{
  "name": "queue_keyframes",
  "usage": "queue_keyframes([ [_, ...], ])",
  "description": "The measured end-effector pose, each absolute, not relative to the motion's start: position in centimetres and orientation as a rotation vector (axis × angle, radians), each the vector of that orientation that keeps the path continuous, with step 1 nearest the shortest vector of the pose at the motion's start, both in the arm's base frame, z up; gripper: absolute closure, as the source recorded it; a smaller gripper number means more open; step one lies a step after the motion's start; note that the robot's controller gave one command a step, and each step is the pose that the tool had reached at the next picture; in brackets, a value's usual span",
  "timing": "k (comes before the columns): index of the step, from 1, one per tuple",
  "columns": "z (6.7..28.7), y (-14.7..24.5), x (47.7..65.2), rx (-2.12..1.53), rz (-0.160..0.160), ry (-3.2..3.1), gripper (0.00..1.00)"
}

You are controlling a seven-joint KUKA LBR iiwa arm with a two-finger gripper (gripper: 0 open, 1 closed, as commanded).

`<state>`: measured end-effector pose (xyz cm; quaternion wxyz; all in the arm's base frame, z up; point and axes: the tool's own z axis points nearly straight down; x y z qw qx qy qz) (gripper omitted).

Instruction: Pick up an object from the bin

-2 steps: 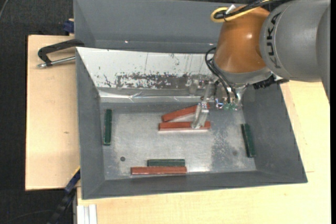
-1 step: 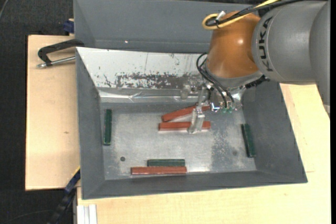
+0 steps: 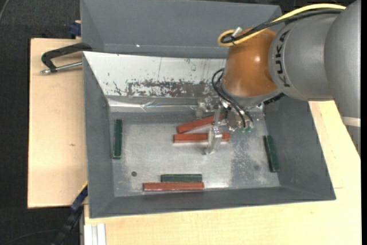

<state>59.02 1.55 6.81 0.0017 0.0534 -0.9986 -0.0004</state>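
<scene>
My gripper [image 3: 214,136] hangs low over the middle of the bin, under the orange wrist cover. It is right at the right-hand ends of two red-brown bars. One bar [image 3: 194,126] lies tilted, its right end higher in the view. The other bar [image 3: 195,137] lies flat just below it. The gripper's metal parts overlap the ends of both bars, so I cannot make out whether either bar is gripped.
A dark green bar [image 3: 117,138] lies along the left wall and another [image 3: 270,153] along the right wall. Near the front wall a green bar [image 3: 181,178] lies beside a red-brown bar [image 3: 173,186]. A small dark speck [image 3: 133,174] sits front left.
</scene>
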Motion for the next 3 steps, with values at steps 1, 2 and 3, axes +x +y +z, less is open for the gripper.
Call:
queue_keyframes([
  [1,6.9,1.6,59.1,0.167,-0.002,-3.138,0.00],
  [2,6.9,1.6,59.1,0.168,-0.001,-3.138,1.00],
  [3,10.9,1.7,59.3,0.168,-0.001,-3.147,1.00],
])
